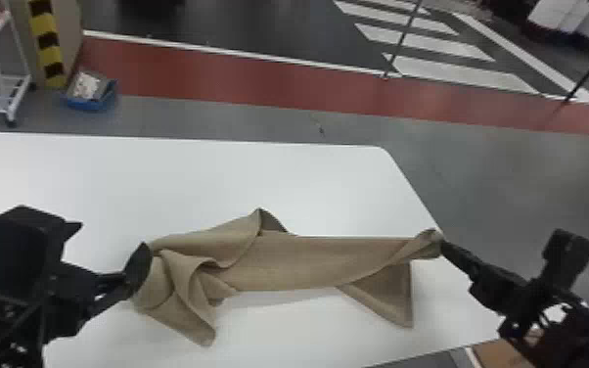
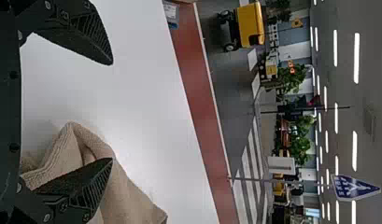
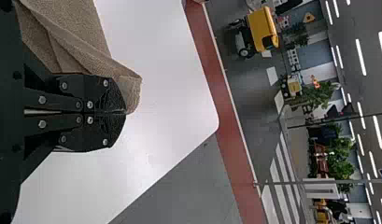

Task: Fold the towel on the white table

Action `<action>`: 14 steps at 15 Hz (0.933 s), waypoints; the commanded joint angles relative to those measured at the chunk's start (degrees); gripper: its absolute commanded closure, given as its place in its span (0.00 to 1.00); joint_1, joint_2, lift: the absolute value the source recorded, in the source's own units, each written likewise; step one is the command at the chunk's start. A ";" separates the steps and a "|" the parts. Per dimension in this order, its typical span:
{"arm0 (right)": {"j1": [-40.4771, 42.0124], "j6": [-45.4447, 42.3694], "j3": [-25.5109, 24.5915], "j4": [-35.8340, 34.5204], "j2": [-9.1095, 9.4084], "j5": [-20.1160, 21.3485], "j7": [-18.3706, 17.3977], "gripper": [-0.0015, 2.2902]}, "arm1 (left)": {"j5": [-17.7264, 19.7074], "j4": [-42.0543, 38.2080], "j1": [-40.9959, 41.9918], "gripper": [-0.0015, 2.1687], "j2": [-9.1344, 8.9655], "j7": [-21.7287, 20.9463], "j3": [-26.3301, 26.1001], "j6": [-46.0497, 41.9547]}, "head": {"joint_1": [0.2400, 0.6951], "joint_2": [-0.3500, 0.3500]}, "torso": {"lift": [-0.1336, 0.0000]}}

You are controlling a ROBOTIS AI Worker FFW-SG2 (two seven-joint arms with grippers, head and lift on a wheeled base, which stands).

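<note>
Gaping over the smooth white bench (image 1: 279, 181), the left gripper (image 1: 113, 236) held its ridged, pointed black fingers wide apart, one beside the towel's crumpled left end. From there the nubby tan towel (image 1: 298, 264) lay across the bench in soft, rumpled folds, narrowing into a flatter band with a triangular flap, up to the right gripper (image 1: 442, 243), clenched on its twisted corner.

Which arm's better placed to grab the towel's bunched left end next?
Left, I'd say. The left gripper is open right at that end of the towel, one finger against the cloth. The right gripper is shut on the opposite end and would probably have to let go first.
</note>
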 commanded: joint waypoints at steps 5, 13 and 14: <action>2.93 -3.85 0.39 2.08 1.15 0.09 0.81 0.77 | 2.18 -2.68 5.11 0.13 -0.16 3.56 -5.03 1.45 | 1.00 0.00 | 0.10; 4.34 -2.79 1.27 -0.21 2.65 1.58 0.63 0.77 | 6.40 -4.52 5.99 0.15 -0.07 19.20 -15.31 -2.77 | 1.00 0.00 | 0.10; 4.51 -2.79 1.27 -0.21 2.65 1.58 0.63 0.77 | 6.40 -4.08 5.99 0.15 -0.07 19.73 -16.72 -3.30 | 1.00 0.00 | 0.10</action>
